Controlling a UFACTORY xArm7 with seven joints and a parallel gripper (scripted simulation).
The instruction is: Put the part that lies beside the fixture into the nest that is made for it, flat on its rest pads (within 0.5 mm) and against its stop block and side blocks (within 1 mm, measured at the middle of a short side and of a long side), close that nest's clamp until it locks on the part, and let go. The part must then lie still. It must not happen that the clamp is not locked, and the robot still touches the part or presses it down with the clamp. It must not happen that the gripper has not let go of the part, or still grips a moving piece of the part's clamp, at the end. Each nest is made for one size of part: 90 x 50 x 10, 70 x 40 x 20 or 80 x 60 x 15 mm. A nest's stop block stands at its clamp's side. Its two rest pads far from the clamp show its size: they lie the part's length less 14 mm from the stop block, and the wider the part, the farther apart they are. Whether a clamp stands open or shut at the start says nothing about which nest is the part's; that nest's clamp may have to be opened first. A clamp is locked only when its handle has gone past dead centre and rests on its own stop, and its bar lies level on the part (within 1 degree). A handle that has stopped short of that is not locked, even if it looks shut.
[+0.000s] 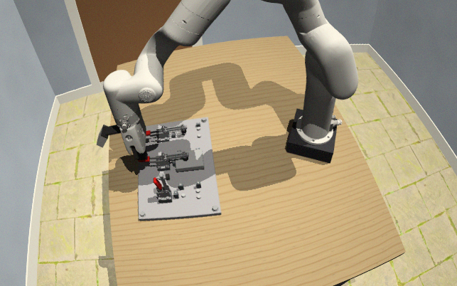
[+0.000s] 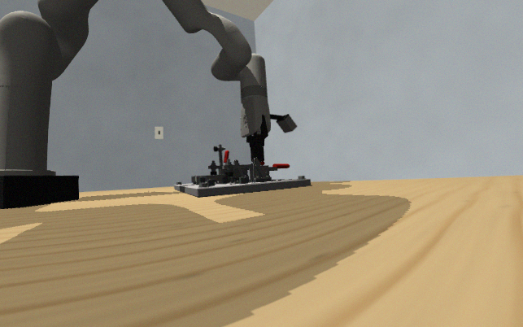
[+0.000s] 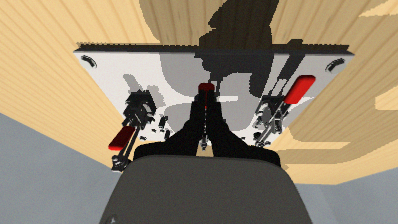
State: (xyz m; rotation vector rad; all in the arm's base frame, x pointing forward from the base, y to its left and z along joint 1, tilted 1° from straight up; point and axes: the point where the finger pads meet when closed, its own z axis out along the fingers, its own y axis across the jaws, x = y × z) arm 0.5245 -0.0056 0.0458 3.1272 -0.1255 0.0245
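The part, a grey slab (image 1: 190, 166), lies in the middle nest, partly under the extended bar of the middle clamp (image 1: 163, 162). The bar looks about level; exact seating and lock cannot be told. My gripper (image 1: 141, 156) (image 2: 258, 161) (image 3: 206, 99) is shut and points down, its tips at the middle clamp's red handle (image 1: 145, 159) (image 3: 206, 87). The handle lies low, pointing away from the nest. It shows beyond the closed fingertips in the wrist view, which partly hide it. Contact looks close, but nothing is plainly held between the fingers.
One outer clamp has its red handle (image 1: 148, 132) (image 2: 281, 166) (image 3: 300, 90) lying low and its bar extended. The other has its red handle (image 1: 157, 183) (image 2: 226, 156) (image 3: 122, 138) raised and its bar upright. All stand on the pale base plate (image 1: 177, 210) (image 3: 107, 67).
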